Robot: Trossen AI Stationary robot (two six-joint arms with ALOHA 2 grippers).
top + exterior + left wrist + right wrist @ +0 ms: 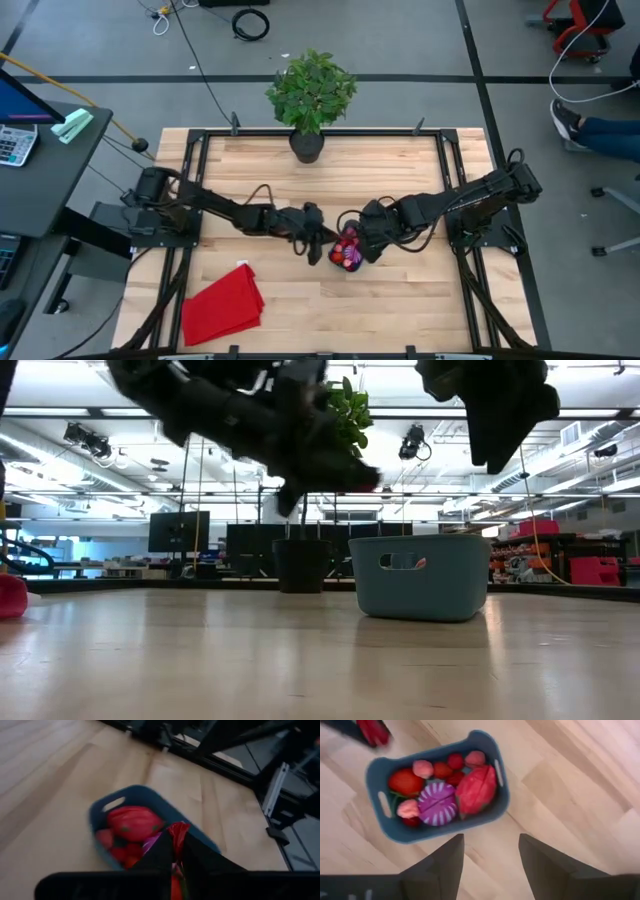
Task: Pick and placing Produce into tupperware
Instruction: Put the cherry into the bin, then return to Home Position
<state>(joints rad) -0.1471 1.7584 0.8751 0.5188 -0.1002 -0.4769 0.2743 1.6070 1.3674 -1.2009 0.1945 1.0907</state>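
Your teal tub point(438, 790) sits near the middle of the bench point(400, 300), already loaded with red and pink fruit pieces and the purple-and-white striped piece point(438, 804). Your left gripper point(177, 842) is pinching one more small red piece point(177, 832) above the tub; it looks like the last to drop. Your right gripper point(490, 855) hovers above with its fingers apart, holding nothing.

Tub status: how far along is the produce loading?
Mostly done: the tub already holds the striped piece and many red and pink pieces. In hand: the left hand grips one small red piece above the tub. Left: dropping it in.
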